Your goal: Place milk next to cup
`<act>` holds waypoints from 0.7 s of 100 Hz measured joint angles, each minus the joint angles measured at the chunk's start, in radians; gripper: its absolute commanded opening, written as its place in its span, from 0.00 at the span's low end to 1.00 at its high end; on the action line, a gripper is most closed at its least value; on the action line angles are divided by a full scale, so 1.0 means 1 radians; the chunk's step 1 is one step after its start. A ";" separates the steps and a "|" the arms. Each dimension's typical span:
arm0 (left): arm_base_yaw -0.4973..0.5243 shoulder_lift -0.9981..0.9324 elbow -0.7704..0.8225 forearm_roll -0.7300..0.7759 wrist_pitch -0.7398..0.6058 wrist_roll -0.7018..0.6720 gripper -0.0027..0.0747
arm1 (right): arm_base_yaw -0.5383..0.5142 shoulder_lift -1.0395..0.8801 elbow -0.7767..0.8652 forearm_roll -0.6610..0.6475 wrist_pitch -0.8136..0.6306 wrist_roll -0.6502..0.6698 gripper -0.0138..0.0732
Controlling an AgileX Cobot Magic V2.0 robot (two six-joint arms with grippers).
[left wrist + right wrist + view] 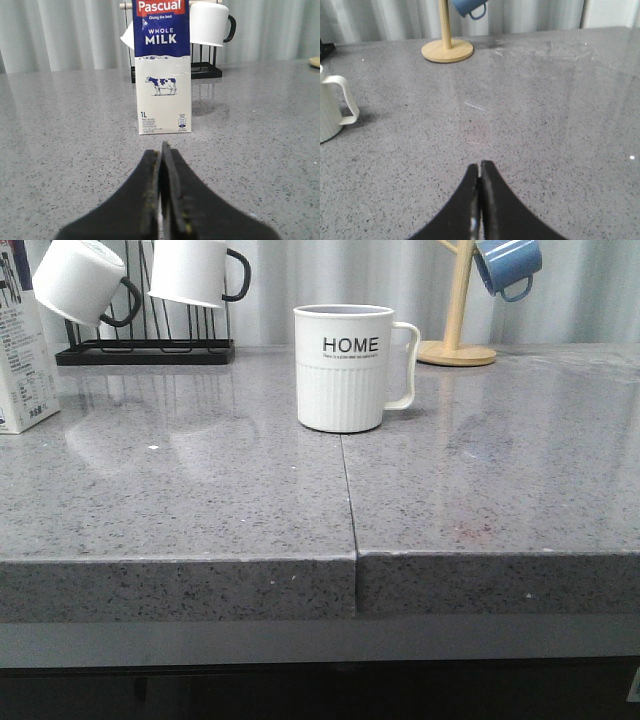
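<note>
Table: a grey speckled stone top [200, 510], shiny, made of two slabs with a thin seam running from 6 o'clock up to the middle.
Cup: a white mug [345, 368] with "HOME" on it stands upright at the middle, its handle pointing to 3 o'clock.
Milk: a tall carton [22, 360] stands at 9 o'clock, well apart from the cup.
Black rack [145, 350]: sits at 11 o'clock.
Wooden stand [457, 340]: its round base sits at 1 o'clock.
</note>
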 measured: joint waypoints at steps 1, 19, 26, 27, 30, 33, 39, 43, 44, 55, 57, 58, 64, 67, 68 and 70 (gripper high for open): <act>0.000 0.000 0.000 0.000 0.000 0.000 0.01 | 0.000 0.000 0.000 0.000 0.002 0.000 0.02; 0.000 0.000 0.000 0.000 0.000 0.000 0.01 | 0.000 0.000 0.000 0.000 0.002 0.001 0.02; 0.000 0.000 0.000 0.000 0.000 0.000 0.01 | 0.000 0.000 0.000 0.000 0.002 0.001 0.02; 0.000 0.000 0.000 0.000 0.000 0.000 0.01 | 0.000 0.000 0.000 0.000 0.002 0.001 0.02; 0.000 0.000 0.000 0.000 0.000 0.000 0.01 | 0.000 0.000 0.000 0.000 0.002 0.001 0.02; 0.000 0.000 0.000 0.000 0.000 0.000 0.01 | 0.000 0.000 0.000 0.000 0.002 0.001 0.02; 0.000 0.000 0.000 0.000 0.000 0.000 0.01 | 0.000 0.000 0.000 0.000 0.002 0.001 0.02; 0.000 0.000 0.000 0.000 0.000 0.000 0.01 | 0.000 0.000 0.000 0.000 0.002 0.001 0.02; 0.000 0.000 0.000 0.000 0.000 0.000 0.01 | 0.000 0.000 0.000 0.000 0.002 0.001 0.02; 0.000 0.000 0.000 0.000 0.000 0.000 0.01 | 0.000 0.000 0.000 0.000 0.002 0.001 0.02; 0.000 0.000 0.000 0.000 0.000 0.000 0.01 | 0.000 0.000 0.000 0.000 0.002 0.001 0.02; 0.000 0.000 0.000 0.000 0.000 0.000 0.01 | 0.000 0.000 0.000 0.000 0.002 0.001 0.02; 0.000 0.000 0.000 0.000 0.000 0.000 0.01 | 0.000 0.000 0.000 0.000 0.002 0.001 0.02; 0.000 0.000 0.000 0.000 0.000 0.000 0.01 | 0.000 0.000 0.000 0.000 0.002 0.001 0.02; 0.000 0.000 0.000 0.000 0.000 0.000 0.01 | 0.000 0.000 0.000 0.000 0.002 0.001 0.02; 0.000 0.000 0.000 0.000 0.000 0.000 0.01 | 0.000 0.000 0.000 0.000 0.002 0.001 0.02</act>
